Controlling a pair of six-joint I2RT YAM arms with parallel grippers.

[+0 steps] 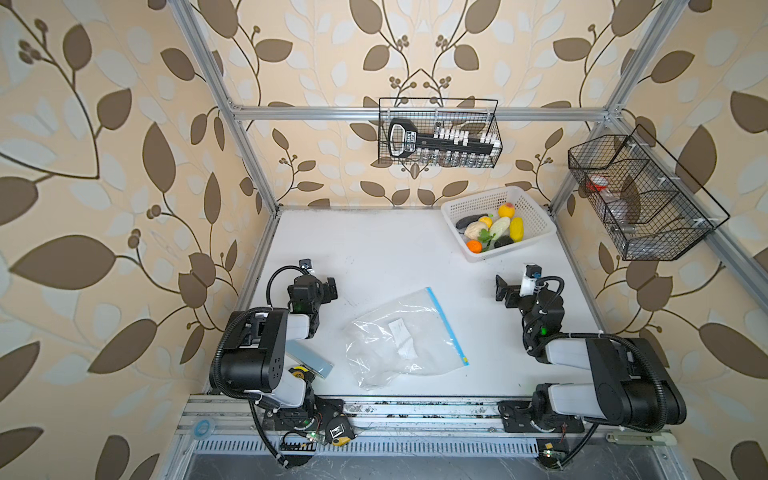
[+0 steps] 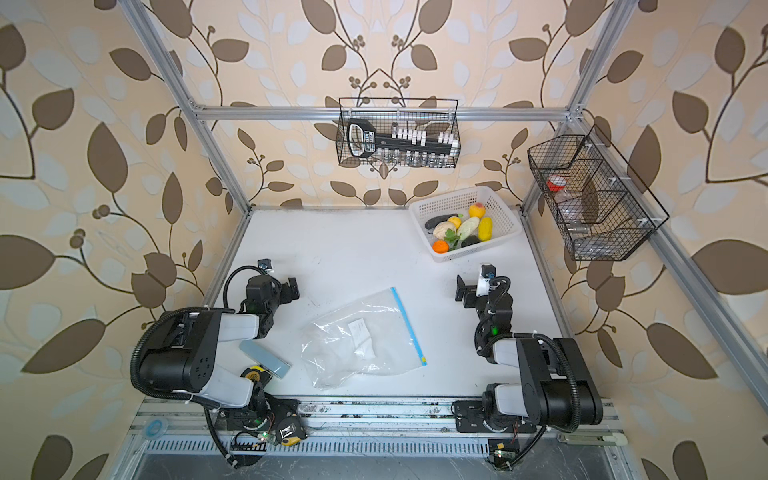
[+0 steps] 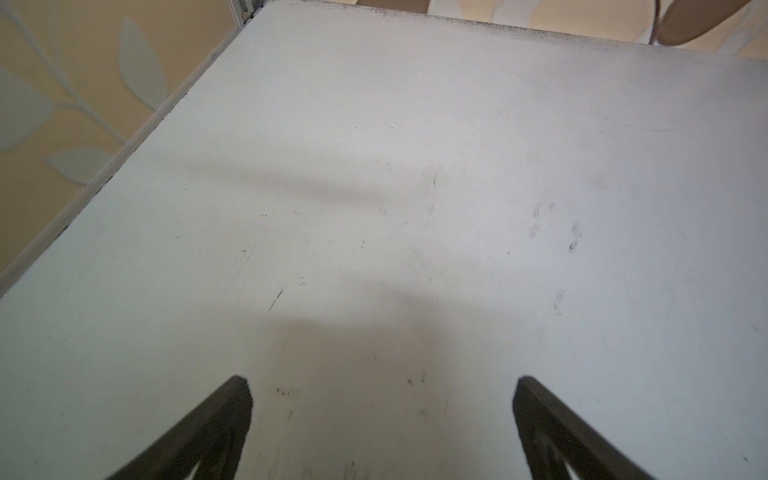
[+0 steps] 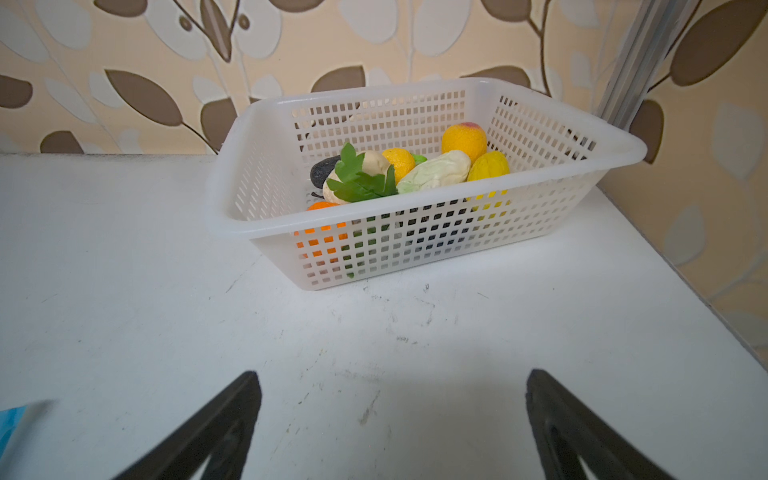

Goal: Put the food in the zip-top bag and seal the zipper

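The zip-top bag (image 1: pixel 399 336) (image 2: pixel 361 338) lies flat and crinkled on the white table between the two arms, white label up. Its zipper (image 1: pixel 446 324) (image 2: pixel 409 328) runs along the edge nearest the right arm, with a yellow tab at the near end. The food (image 1: pixel 492 230) (image 2: pixel 459 230) sits in a white perforated basket (image 1: pixel 478 195) (image 4: pixel 415 216) at the back right: orange (image 4: pixel 322 205), peach (image 4: pixel 463 139), corn (image 4: pixel 488 166), leafy greens (image 4: pixel 357 183). My left gripper (image 1: pixel 331 289) (image 3: pixel 382 380) hangs open over bare table, left of the bag. My right gripper (image 1: pixel 500 286) (image 4: pixel 392 376) is open, facing the basket.
A grey-blue block (image 1: pixel 309 359) and a yellow tape measure (image 1: pixel 300 371) lie by the left arm's base. Black wire baskets hang on the back rail (image 1: pixel 438 133) and the right frame post (image 1: pixel 644 195). Aluminium posts bound the table.
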